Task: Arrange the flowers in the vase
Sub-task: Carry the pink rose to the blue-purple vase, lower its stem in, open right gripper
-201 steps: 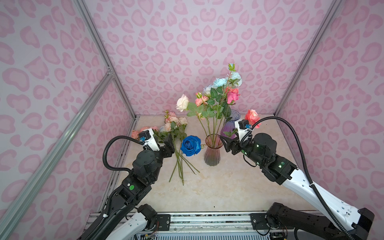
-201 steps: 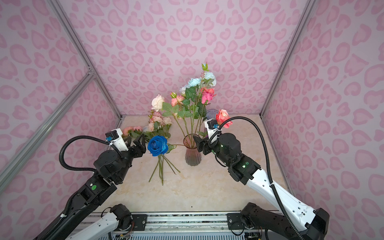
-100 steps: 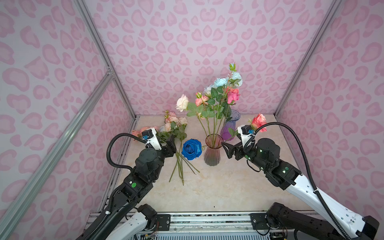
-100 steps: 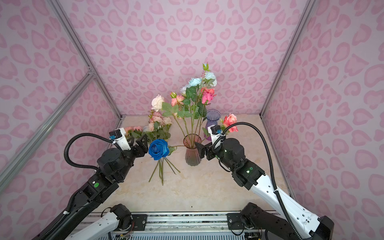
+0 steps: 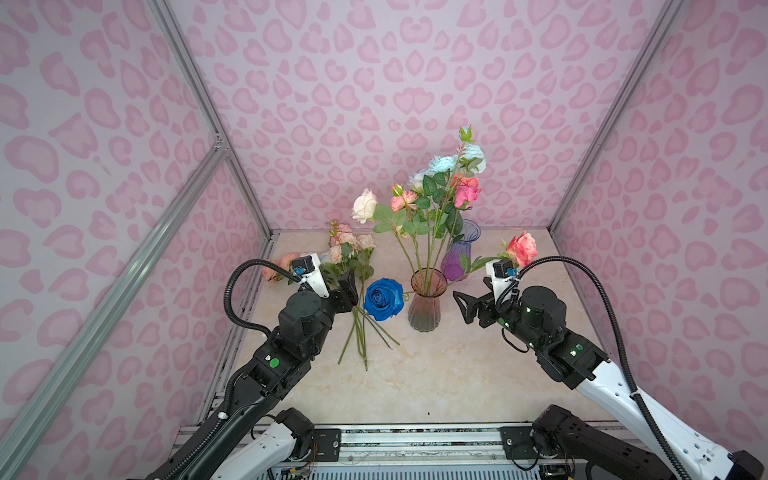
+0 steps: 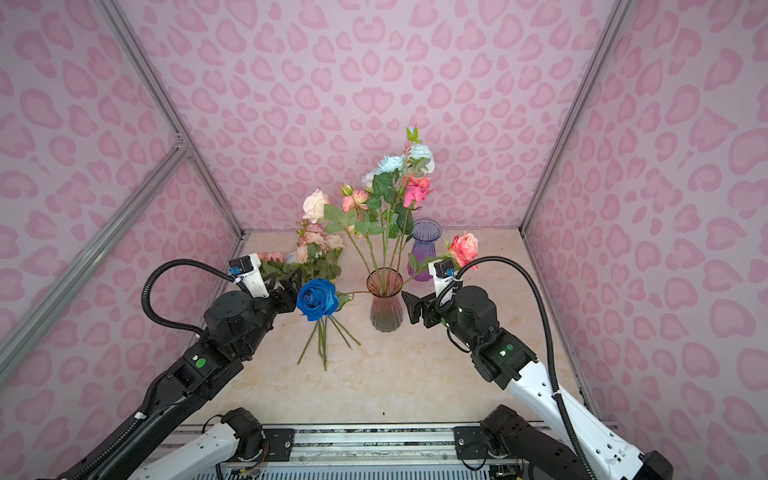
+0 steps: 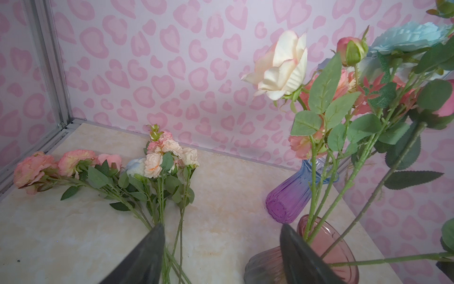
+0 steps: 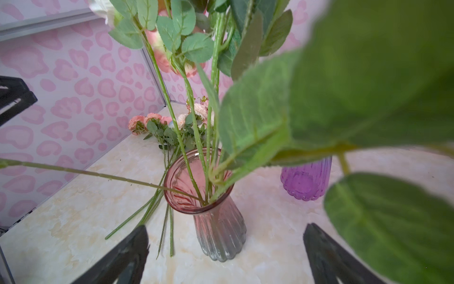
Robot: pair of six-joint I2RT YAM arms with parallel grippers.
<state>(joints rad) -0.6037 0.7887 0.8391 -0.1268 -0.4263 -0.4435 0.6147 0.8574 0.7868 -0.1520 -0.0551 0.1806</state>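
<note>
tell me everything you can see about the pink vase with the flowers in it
The pink vase is ribbed clear glass, rosy at the flared rim, fading to smoky grey at the base. It stands upright on the marbled table, near a purple vase. Several green stems stand in it; the stem of the blue rose leans over its rim.
</note>
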